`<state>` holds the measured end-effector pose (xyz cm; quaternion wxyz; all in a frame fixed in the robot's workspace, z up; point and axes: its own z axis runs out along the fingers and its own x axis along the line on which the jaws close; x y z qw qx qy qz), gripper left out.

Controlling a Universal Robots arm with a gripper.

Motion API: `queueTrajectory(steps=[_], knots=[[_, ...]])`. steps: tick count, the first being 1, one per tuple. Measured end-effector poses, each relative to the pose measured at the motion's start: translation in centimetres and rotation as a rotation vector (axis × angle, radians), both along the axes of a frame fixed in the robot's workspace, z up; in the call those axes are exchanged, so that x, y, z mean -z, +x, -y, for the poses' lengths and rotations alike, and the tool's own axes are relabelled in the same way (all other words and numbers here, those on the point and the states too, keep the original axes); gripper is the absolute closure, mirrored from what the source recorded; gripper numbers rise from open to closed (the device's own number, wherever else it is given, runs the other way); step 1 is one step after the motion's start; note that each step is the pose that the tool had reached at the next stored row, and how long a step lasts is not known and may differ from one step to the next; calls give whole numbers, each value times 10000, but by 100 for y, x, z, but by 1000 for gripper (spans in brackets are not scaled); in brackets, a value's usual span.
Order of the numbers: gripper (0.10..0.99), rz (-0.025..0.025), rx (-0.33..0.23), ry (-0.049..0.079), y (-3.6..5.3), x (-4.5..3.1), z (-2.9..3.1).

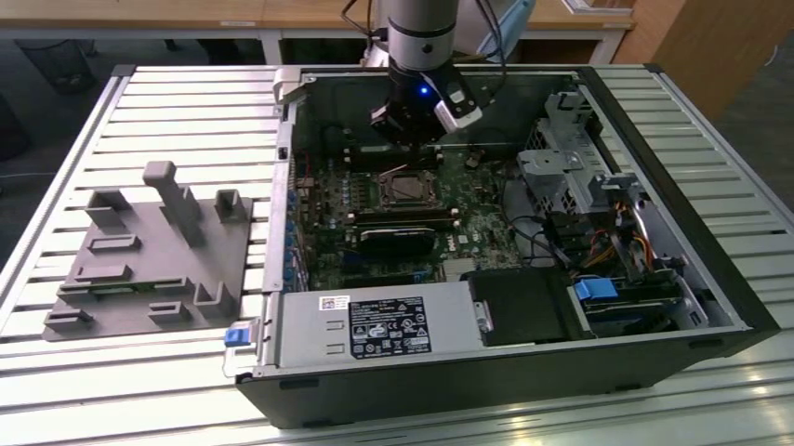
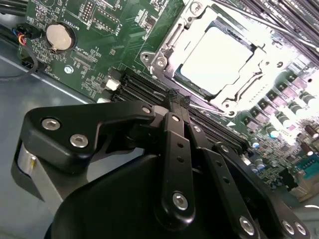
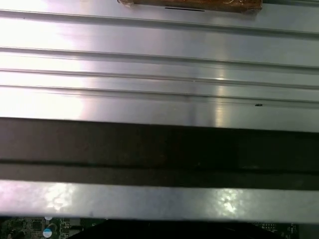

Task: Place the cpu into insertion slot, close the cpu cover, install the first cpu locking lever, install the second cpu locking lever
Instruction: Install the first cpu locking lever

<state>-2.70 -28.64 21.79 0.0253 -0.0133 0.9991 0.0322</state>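
Gripper, fingers closed together and empty, hovers beside the cpu cover; descending off-line, it could scrape the seated cpu.

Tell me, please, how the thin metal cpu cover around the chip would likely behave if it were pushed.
The cpu cover is a thin silvery frame with a large window, so it probably flexes under a push off its middle. Its bare metal shines, so it likely gives fingers little grip. The cpu shows through the window, so a hard push might load the chip. The gripper is beside the frame.
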Motion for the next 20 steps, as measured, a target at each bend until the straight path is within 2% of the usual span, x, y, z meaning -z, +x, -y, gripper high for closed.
queueTrajectory(steps=[15, 20], knots=[[980, -63, 0, 0, 56, 178, -2], [980, -66, 1, -2, 65, 202, -1]])
